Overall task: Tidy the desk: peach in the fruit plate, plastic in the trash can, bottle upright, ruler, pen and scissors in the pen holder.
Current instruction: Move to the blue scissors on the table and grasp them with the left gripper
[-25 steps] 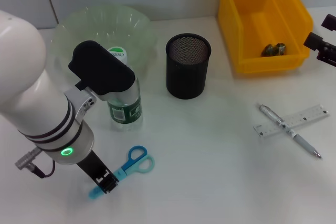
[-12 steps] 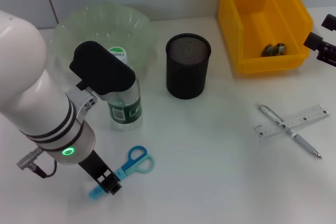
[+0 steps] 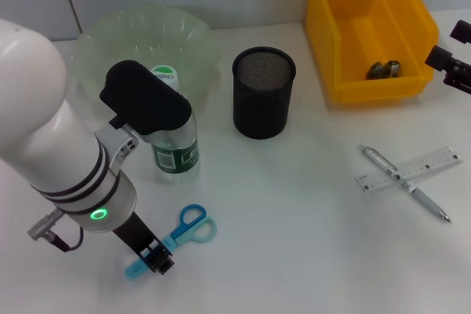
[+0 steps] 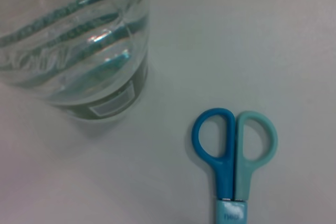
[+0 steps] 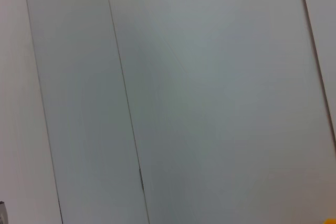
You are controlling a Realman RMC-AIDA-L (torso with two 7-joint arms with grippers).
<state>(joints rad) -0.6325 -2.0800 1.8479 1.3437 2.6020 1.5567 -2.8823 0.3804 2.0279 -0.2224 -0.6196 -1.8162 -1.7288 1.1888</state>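
The blue scissors (image 3: 188,227) lie flat at the front left, handles toward the bottle; the left wrist view shows their two loops (image 4: 233,145) close up. My left gripper (image 3: 153,258) is low over their capped blade end. The clear bottle (image 3: 176,154) with a green label stands upright just behind; its base (image 4: 79,40) shows at the upper left of the left wrist view. A pen (image 3: 406,183) lies crossed over a clear ruler (image 3: 413,168) at the right. The black mesh pen holder (image 3: 263,93) stands mid-table. Crumpled plastic (image 3: 384,69) lies in the yellow trash can (image 3: 346,34). No peach is in view.
The pale green fruit plate (image 3: 191,34) sits at the back left, partly hidden behind my left arm. My right gripper (image 3: 455,64) stays parked at the far right edge beside the yellow bin. The right wrist view shows only a pale panelled wall.
My left gripper has shifted slightly forward and to the right over the scissors' blade end. It has also opened partway; nothing else has moved.
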